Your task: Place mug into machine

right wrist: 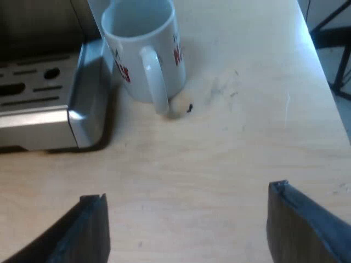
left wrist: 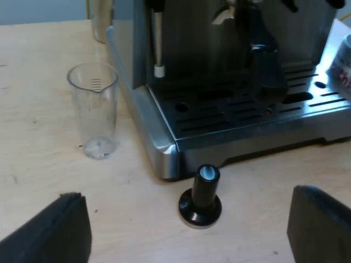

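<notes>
A white mug (right wrist: 143, 52) with red lettering stands upright on the wooden table beside the espresso machine's drip tray (right wrist: 46, 104), its handle turned toward my right gripper (right wrist: 186, 230). That gripper is open, a short way back from the mug, with nothing between its fingers. My left gripper (left wrist: 189, 230) is open too, low over the table before the espresso machine (left wrist: 230, 82). A tamper with a black knob (left wrist: 201, 196) stands between its fingers and the tray's corner. The edge of the mug (left wrist: 343, 63) shows past the tray's far side.
A clear measuring glass (left wrist: 94, 109) stands upright on the table beside the machine. The holder's dark handle (left wrist: 263, 60) hangs over the slotted drip tray (left wrist: 247, 109), with a steam wand (left wrist: 158, 41) nearby. The table's edge (right wrist: 315, 49) lies beyond the mug.
</notes>
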Controlling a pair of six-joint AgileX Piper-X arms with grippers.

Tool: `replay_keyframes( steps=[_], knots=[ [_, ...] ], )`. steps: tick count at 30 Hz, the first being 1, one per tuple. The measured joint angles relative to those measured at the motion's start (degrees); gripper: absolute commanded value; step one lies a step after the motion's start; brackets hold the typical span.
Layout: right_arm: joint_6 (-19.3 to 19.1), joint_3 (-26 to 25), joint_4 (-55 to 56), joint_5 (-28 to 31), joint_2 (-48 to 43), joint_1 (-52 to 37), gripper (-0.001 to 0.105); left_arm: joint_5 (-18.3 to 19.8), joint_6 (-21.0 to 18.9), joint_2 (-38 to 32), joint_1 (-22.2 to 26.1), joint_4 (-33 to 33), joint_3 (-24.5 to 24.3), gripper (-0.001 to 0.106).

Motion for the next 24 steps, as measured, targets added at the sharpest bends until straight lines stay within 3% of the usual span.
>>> replay_keyframes(
  steps=[10,17,24],
  knots=[
    [0.00,-4.86,0.00,-2.26,5.97,0.00,0.062,1.73,-1.06,4.33,-4.51,-2.95,-4.32,0.079],
    [-7.43,-13.01,0.02,-6.41,17.66,0.00,0.062,1.94,-1.13,10.55,-9.94,-7.78,-8.14,0.079],
    [-8.77,-16.11,0.02,-11.24,22.93,0.00,0.062,2.66,-1.13,15.97,-16.02,-11.58,-8.88,0.079]
  ],
)
